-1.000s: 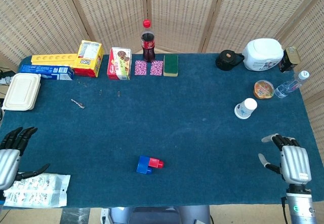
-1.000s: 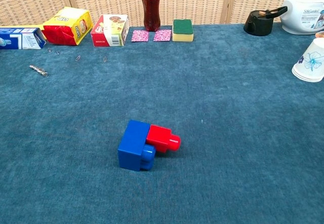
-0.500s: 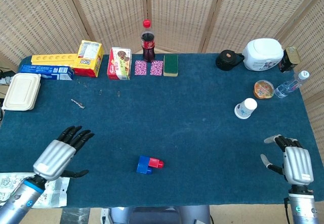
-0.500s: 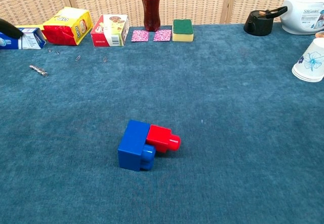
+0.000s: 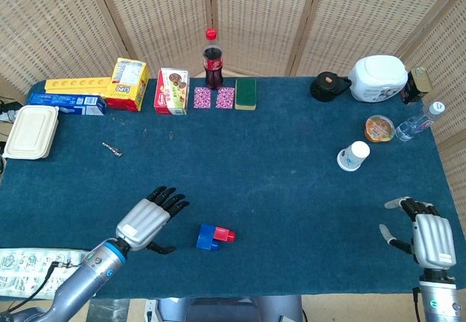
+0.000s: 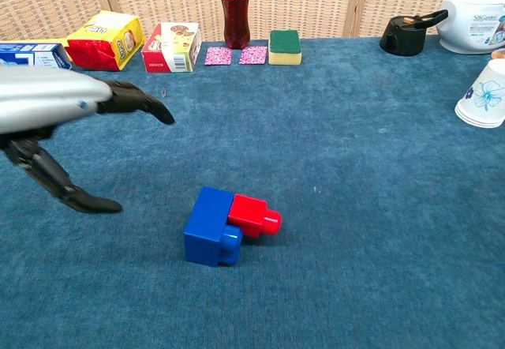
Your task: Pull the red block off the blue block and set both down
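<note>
A red block is stuck to the right side of a larger blue block; the pair lies on the blue cloth near the front edge. My left hand hovers just left of the blocks, fingers spread, holding nothing. It does not touch them. My right hand hovers at the front right corner, fingers apart and empty, far from the blocks. It does not show in the chest view.
A paper cup stands at right, with a bottle and bowl beyond. Boxes, a cola bottle and a sponge line the back edge. A white lidded container sits far left; a blister pack lies front left.
My left hand has swept rightward from the front left corner to just beside the blue block. My right hand drifted slightly toward the front edge. The blocks stayed still.
</note>
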